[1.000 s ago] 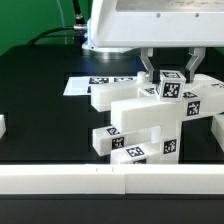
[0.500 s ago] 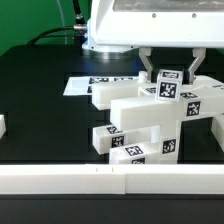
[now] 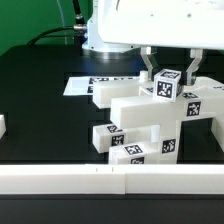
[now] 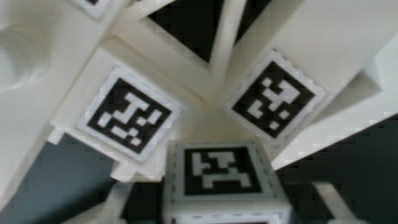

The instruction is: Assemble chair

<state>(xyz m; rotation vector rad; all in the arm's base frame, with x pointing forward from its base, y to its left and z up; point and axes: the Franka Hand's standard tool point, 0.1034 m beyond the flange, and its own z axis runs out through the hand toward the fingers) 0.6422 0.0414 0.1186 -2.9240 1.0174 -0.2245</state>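
hand grips tagged block atop chair.

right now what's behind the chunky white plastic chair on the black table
Behind the chunky white plastic chair, the thin flat white marker board lies on the black table. Only its end toward the exterior view's left shows; the chair covers the rest.

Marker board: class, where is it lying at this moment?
In the exterior view, the marker board lies flat on the table behind the chair, towards the exterior view's left.
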